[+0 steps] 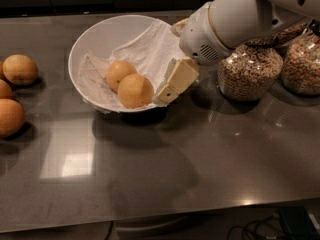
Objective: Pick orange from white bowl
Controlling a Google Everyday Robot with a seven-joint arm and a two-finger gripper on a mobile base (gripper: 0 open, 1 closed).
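The white bowl (90, 39) stands on the dark counter at the back left of centre, with a white cloth (150, 49) lying inside it. Two round fruits lie in it side by side. The orange (135, 90) is the deeper-coloured one at the front. A paler yellow-orange fruit (119, 72) sits just behind it to the left. My gripper (169, 90) hangs from the white arm (235, 19) that comes in from the upper right. Its cream tip reaches over the bowl's right rim, just right of the orange and close to it.
Three loose orange fruits (20, 69) (4, 90) (10, 117) lie at the counter's left edge. Two glass cereal jars (247, 71) (302, 64) stand right of the bowl, under the arm. The counter's front edge (160, 219) runs along the bottom, with cables (250, 230) below it.
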